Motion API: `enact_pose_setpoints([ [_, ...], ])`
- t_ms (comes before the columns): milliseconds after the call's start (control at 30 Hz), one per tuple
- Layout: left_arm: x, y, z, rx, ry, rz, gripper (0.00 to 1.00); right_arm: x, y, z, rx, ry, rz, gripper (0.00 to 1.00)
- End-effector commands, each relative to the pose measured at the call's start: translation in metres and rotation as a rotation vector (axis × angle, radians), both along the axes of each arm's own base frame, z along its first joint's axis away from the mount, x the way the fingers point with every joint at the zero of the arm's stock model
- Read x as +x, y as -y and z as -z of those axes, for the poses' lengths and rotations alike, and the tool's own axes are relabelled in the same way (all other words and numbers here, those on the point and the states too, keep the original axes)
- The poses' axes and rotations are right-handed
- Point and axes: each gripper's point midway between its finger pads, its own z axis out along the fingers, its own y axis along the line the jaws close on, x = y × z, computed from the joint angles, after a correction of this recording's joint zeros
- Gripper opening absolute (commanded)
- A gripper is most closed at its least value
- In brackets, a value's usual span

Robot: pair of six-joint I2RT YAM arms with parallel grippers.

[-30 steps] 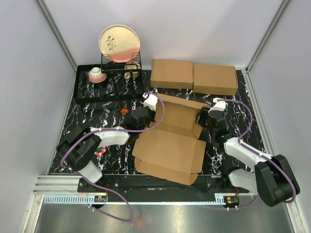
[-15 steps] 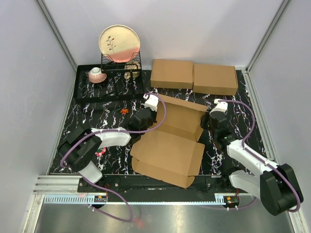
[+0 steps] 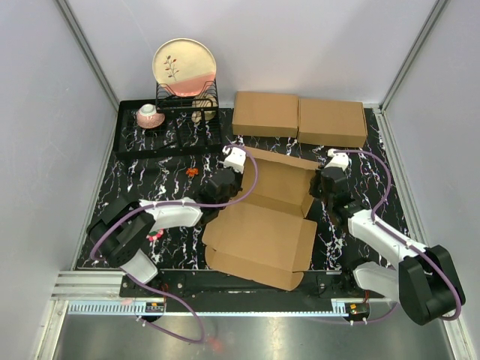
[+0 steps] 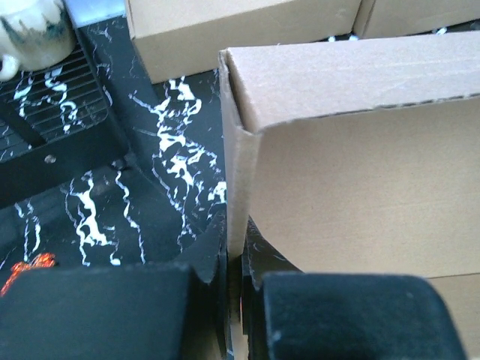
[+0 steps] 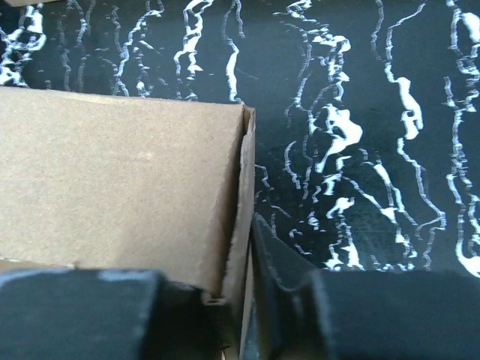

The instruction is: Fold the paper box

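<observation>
We see the paper box (image 3: 262, 225) lying open at the centre of the frame on the black marbled table (image 3: 150, 176). Its back wall stands raised and a wide flap spreads toward the bottom edge. The left gripper (image 3: 223, 182), at the box's upper left corner, is pinched tight on a thin side wall. The right gripper (image 3: 322, 187), at the upper right corner, has narrow jaws nipping the opposite wall. Two flat cardboard boxes (image 3: 298, 120) sit side by side above.

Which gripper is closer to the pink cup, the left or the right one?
Left. The left gripper holds the left wall of the paper box, on the side toward the pink cup; the right gripper holds the box's opposite wall, farther away.
</observation>
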Motion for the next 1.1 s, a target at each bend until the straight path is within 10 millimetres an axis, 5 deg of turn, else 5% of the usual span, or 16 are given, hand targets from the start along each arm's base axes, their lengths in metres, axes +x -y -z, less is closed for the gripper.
enact_pose_setpoints([
  [0,0.001,-0.007,-0.008,0.003,-0.011,-0.061,0.00,0.002,-0.014,-0.009,0.095,-0.042,-0.003,0.35],
  [100,0.000,-0.007,-0.004,0.010,-0.031,-0.064,0.00,0.000,-0.020,-0.012,0.130,-0.044,-0.018,0.50],
  [367,0.001,-0.006,0.003,0.026,-0.069,-0.088,0.00,-0.016,-0.035,0.006,0.159,-0.116,-0.104,0.56],
  [867,0.001,-0.005,-0.007,0.020,-0.066,-0.082,0.00,-0.021,-0.029,0.031,0.086,-0.230,-0.076,0.00],
  [1067,-0.002,-0.004,-0.007,0.019,-0.074,-0.073,0.00,-0.020,-0.024,0.036,0.060,-0.255,-0.043,0.00],
])
